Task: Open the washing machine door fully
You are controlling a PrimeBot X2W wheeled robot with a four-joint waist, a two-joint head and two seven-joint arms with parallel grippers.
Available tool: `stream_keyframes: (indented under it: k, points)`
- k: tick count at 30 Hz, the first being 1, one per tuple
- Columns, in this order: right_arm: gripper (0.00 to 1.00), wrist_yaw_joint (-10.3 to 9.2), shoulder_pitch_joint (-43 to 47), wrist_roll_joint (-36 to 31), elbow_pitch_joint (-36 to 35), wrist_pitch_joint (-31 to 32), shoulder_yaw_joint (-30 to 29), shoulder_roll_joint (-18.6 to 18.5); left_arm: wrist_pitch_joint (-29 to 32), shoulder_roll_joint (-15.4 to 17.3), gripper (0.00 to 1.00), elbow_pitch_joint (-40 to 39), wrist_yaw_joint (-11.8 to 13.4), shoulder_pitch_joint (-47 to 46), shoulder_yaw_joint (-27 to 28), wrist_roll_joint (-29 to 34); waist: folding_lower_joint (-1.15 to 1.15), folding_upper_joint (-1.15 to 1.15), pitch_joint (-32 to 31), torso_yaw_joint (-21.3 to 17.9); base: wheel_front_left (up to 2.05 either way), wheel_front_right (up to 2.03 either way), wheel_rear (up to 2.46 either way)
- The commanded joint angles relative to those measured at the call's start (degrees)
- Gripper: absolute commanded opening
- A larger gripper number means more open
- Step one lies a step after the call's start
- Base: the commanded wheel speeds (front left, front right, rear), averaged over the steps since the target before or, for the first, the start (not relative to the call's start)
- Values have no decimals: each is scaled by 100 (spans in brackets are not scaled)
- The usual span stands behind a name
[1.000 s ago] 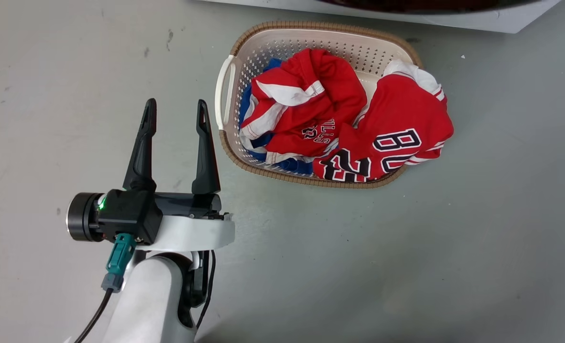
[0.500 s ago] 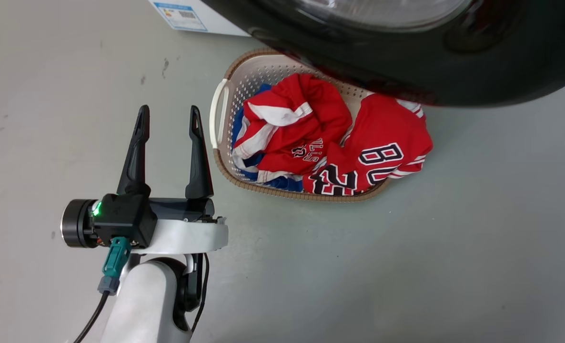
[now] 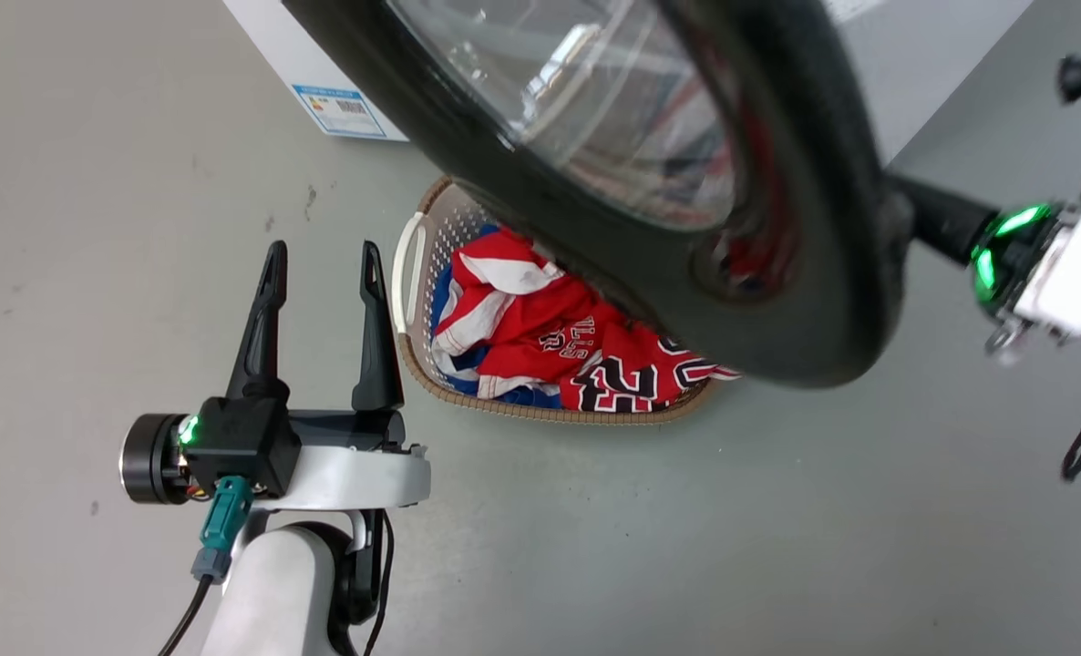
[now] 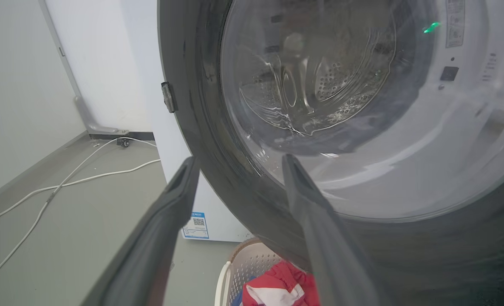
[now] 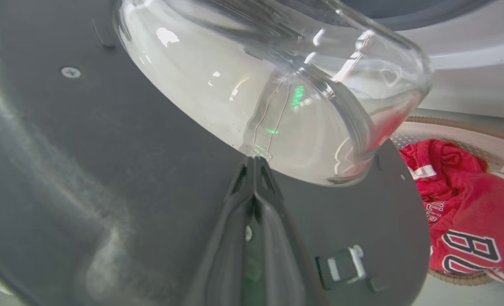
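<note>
The washing machine door is seen part-way swung out from the white machine body, its black rim hanging over the laundry basket on the floor. The right hand is found with its 2 fingers pressed together, nothing between them, and its tip is set against the door's inner black face, right at the foot of the glass bowl.

The step in hand is judged to be a push from inside. Contact is best kept on the flat black face, since the curved glass is likely to let the tip slide. The catch lies near the fingers, so the push is applied well out toward the free edge, where leverage is good; the arc of the hinge should be followed rather than a straight line.

Whether the rim clears the red clothes cannot be told. The left hand is held wide apart and empty, just beside the basket, facing the door's outer side; it is judged to stand in the sweep. Open floor is offered further left, though white cables are laid there.
</note>
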Motion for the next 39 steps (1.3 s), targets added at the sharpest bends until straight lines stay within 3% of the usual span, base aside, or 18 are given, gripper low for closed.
stream_keyframes:
  k: [1,24,39]
  points:
    - [0,14,252,22,-102,44,84,72,-14,-5,100,5,-12,94,18,7,0,0,-110,-4,0,0,0]
    - [0,14,1734,275,-727,-35,959,851,-14,-6,100,41,-80,472,103,115,0,0,-742,14,0,0,0]
    - [0,15,2274,361,-612,-219,1321,1278,-14,-6,100,119,-58,647,119,129,0,0,-1037,30,0,0,0]
